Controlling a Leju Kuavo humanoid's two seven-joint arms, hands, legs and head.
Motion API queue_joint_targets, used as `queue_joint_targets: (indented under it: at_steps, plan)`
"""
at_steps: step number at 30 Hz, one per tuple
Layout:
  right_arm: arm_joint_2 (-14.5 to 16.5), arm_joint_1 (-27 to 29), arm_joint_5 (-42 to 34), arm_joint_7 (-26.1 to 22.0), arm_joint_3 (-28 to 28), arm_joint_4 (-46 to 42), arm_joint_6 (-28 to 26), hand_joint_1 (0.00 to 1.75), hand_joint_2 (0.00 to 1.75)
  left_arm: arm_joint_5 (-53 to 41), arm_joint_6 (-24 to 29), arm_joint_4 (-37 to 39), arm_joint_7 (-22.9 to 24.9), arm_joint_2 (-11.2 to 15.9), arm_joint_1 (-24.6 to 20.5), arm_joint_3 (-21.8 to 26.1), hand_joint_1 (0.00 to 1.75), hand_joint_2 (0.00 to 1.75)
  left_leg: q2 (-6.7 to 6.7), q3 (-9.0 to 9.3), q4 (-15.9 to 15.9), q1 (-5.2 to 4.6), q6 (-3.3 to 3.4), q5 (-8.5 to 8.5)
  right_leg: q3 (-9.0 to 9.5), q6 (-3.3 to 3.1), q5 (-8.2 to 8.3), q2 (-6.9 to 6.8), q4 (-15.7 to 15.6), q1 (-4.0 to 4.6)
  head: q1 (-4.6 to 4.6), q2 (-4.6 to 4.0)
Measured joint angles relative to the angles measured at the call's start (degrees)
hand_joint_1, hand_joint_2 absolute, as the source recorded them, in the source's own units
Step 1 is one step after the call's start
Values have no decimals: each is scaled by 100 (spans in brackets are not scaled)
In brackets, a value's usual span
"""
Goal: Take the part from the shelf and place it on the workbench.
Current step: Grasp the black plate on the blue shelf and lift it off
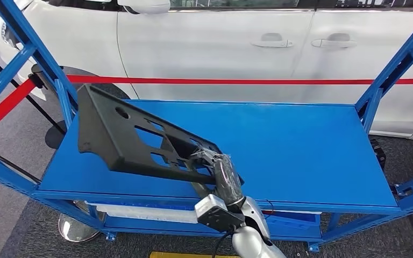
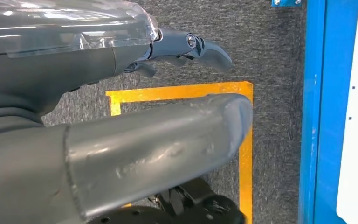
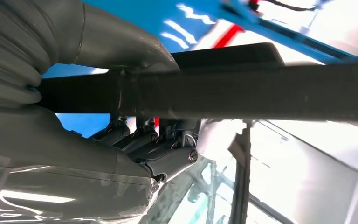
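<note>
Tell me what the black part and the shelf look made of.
Part: probably moulded plastic, matte black, with cut-out openings and raised ribs; the right hand grips its edge. Shelf: likely painted sheet metal, smooth glossy blue, with bolted angle-iron posts.

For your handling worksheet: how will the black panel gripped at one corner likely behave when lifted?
The black panel looks stiff, holding shape though tilted. Cut-outs suggest it is light. Gripped by the right hand at one corner, it may twist.
</note>
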Motion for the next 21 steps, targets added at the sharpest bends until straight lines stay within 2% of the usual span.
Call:
queue_joint_targets:
  at_steps: [2,3,6,8,9,11,12,13,14,16,17,18,19,21]
  plan:
    - [-117,252,-472,-274,0,-479,21,175,175,45,14,-1,-7,-19,-5,36,0,0,-4,378,-762,-19,53,284,-10,39,-20,3,34,14,2,0]
    - [-186,372,-687,-394,-1,-725,39,175,175,69,20,-2,-13,-32,-6,61,0,0,-8,477,-974,-35,80,334,-21,65,-26,3,49,21,4,0]
    - [-401,674,-1052,-547,-8,-1377,99,175,175,92,37,-5,-30,-76,11,126,0,0,-13,494,-1074,-57,169,348,-48,158,-24,2,62,18,7,0]
    - [-519,832,-1212,-605,-32,-1716,138,175,175,92,46,-11,-43,-110,7,143,0,0,-6,500,-1121,-37,258,389,-116,225,-151,6,220,6,21,-1]
    - [-576,906,-1315,-655,-56,-1866,165,175,175,93,55,-14,-55,-127,0,150,0,0,-1,502,-1141,-26,297,406,-223,253,-303,7,457,-3,34,-1]
    - [-683,1088,-1567,-759,-127,-2115,235,175,175,95,82,-24,-95,-145,-6,167,0,0,1,491,-1143,-36,337,409,-565,296,-662,9,1182,-24,60,0]
    - [-729,1206,-1717,-789,-179,-2218,273,175,175,103,102,-31,-120,-156,-3,176,0,0,0,488,-1141,-38,339,408,-719,312,-764,8,1492,-34,63,0]
    - [-766,1341,-1867,-807,-245,-2312,311,175,175,124,123,-39,-148,-168,-1,190,0,0,-4,489,-1139,-39,339,404,-794,323,-762,7,1632,-44,65,0]
    - [-796,1482,-2000,-823,-323,-2396,354,175,175,150,148,-46,-172,-185,-2,212,0,0,-10,495,-1136,-39,335,399,-759,328,-650,6,1550,-55,66,0]
    - [-823,1757,-2157,-879,-482,-2519,452,175,175,191,233,-54,-191,-226,-8,259,0,0,-26,511,-1118,-38,308,375,-413,309,-263,1,840,-72,72,0]
    - [-829,1882,-2190,-935,-558,-2565,510,175,175,192,282,-57,-175,-246,-12,279,0,0,-31,513,-1098,-50,281,354,-230,292,-132,-2,473,-65,75,0]
    - [-833,2018,-2204,-1020,-628,-2604,568,175,175,181,335,-61,-147,-262,-17,294,0,0,-35,510,-1082,-59,250,337,-109,272,-65,-2,222,-55,75,0]
    - [-835,2163,-2222,-1131,-696,-2637,633,175,175,168,374,-67,-112,-274,-19,305,0,0,-38,506,-1070,-69,216,328,-58,250,-59,0,113,-40,74,0]
    - [-837,2485,-2319,-1390,-831,-2700,792,175,175,123,439,-81,-33,-288,-21,327,0,0,-43,506,-1063,-70,149,327,-64,197,-52,4,100,-30,69,0]
